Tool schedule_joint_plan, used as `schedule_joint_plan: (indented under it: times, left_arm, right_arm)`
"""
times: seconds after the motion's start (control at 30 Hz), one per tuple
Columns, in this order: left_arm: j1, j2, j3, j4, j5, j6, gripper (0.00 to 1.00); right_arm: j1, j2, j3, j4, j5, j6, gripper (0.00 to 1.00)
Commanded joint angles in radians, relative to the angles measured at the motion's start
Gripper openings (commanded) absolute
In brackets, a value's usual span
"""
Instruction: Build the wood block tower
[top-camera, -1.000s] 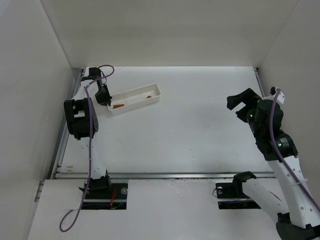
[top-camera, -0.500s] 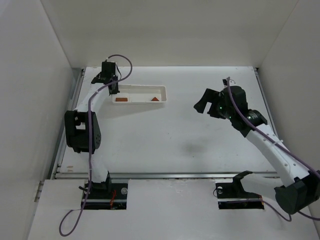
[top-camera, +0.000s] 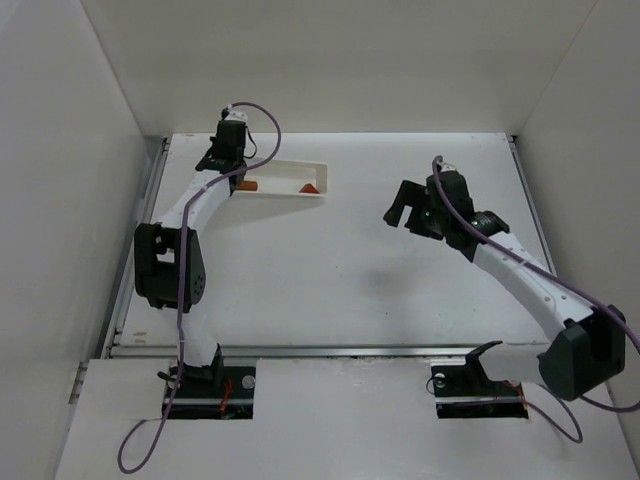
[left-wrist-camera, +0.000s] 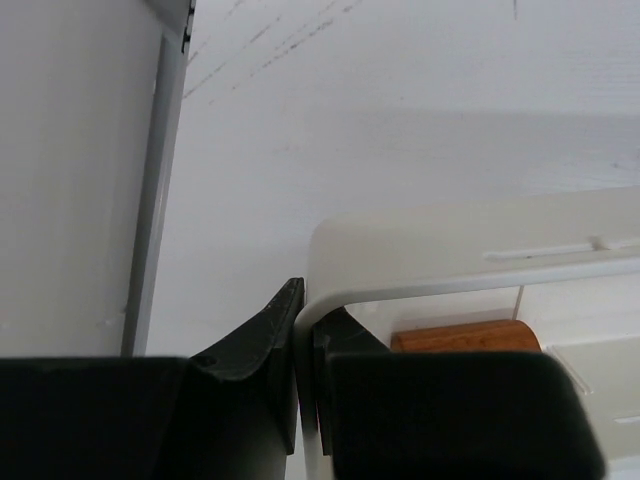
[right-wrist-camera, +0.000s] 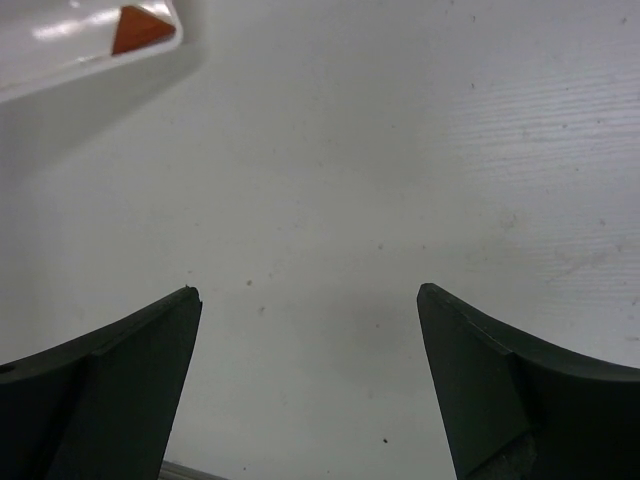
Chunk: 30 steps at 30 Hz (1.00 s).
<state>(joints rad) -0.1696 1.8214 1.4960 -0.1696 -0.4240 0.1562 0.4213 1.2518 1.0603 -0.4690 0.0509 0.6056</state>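
Observation:
My left gripper (top-camera: 232, 172) is shut on the left end wall of the long white tray (top-camera: 290, 172) at the back left, one finger inside (left-wrist-camera: 345, 335) and one outside the wall. The tray looks tilted. A rounded orange-brown wood block (top-camera: 247, 186) (left-wrist-camera: 465, 335) lies in the tray just beside my inner finger. A triangular wood block (top-camera: 310, 188) (right-wrist-camera: 140, 28) lies at the tray's right end. My right gripper (top-camera: 400, 207) (right-wrist-camera: 308, 292) hangs open over bare table right of the tray, holding nothing. No tower is in view.
White walls close in the table (top-camera: 330, 270) on the left, back and right. A metal rail (left-wrist-camera: 150, 200) runs along the table's left edge, close to my left gripper. The tray's corner (right-wrist-camera: 60, 50) shows at the upper left of the right wrist view.
My left gripper has lifted the tray's left end off the table, and the tray has swung and tilted. My right arm has reached left toward the table's middle.

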Motion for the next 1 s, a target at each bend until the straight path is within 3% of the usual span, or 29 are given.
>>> schedule_joint_plan:
  times: [0.0, 0.5, 0.77, 0.97]
  left_arm:
    - [-0.044, -0.092, -0.025, 0.116, -0.093, 0.075, 0.00]
    - [-0.096, -0.152, -0.079, 0.321, -0.219, 0.218, 0.00]
    - [-0.177, -0.191, -0.243, 0.657, -0.335, 0.480, 0.00]
    - [-0.199, -0.200, -0.264, 0.731, -0.345, 0.568, 0.00]
  right_arm:
    - [0.037, 0.063, 0.016, -0.035, 0.056, 0.011, 0.95]
    - [0.159, 0.198, 0.070, -0.063, 0.090, 0.011, 0.95]
    - [0.197, 0.299, 0.112, -0.025, 0.081, 0.011, 0.95]
    - [0.226, 0.321, 0.145, -0.002, 0.063, 0.011, 0.95]
